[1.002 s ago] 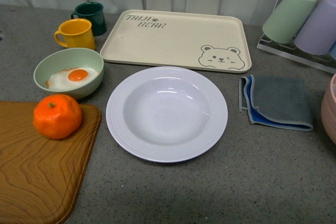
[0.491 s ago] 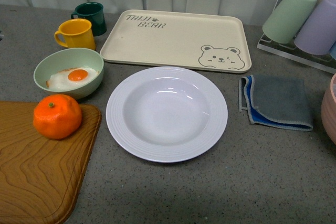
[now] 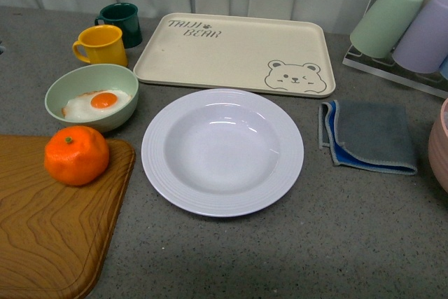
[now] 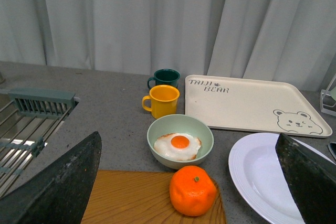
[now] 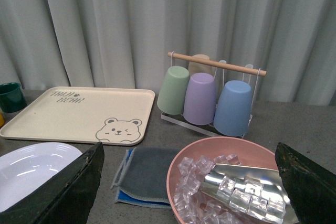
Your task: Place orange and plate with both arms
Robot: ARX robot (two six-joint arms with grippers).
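The orange [image 3: 77, 155] sat on the far corner of the wooden board [image 3: 49, 236], out on the robot's left, nothing gripping it. Just behind it was the pale green bowl [image 3: 98, 121] with a fried egg [image 3: 98, 103] inside, close enough to crowd any reach from the back. Beyond that bowl stood a yellow mug [image 3: 101, 45] and a dark green mug [image 3: 121, 23].

The plate [image 3: 158, 173] lay flat and bare in the middle of the grey surface [image 3: 336, 243], just beside the board's corner. The cream bear tray [image 3: 224, 50] stretched right behind it, near the rim. To the plate's right lay a folded grey and blue cloth [image 3: 369, 136], slightly apart.

The left end effector [image 4: 187, 136] hung above the board's side with its dark fingers [image 4: 63, 187] spread wide, gripping nothing, the orange and bowl framed between them. The right end effector [image 5: 189, 145] was just as wide and gripping nothing, over a pink bowl [image 5: 236, 145] of ice cubes with a metal scoop [image 5: 247, 179] in it. Behind that, a rack [image 5: 218, 64] held upturned cups.
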